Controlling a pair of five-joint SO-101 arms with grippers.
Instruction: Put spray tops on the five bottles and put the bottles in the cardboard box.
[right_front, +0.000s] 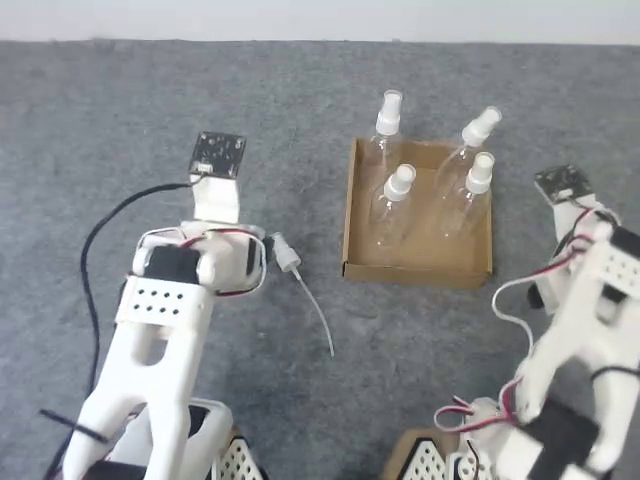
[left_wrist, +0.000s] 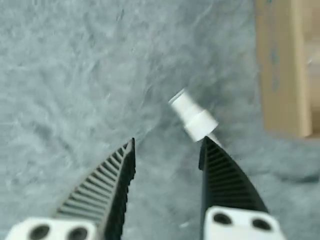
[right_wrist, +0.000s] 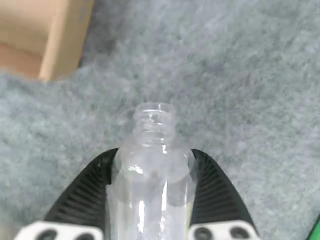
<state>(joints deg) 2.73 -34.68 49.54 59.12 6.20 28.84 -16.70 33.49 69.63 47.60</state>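
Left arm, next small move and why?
Probably nudge the left gripper forward and close on the spray top: it lies loose on the carpet just past the open jaws, and the right gripper holds a bottle with a bare neck.

Overhead view and 2 close wrist views share cardboard box.

The bottle is cut off; the left gripper partly hides the spray top.
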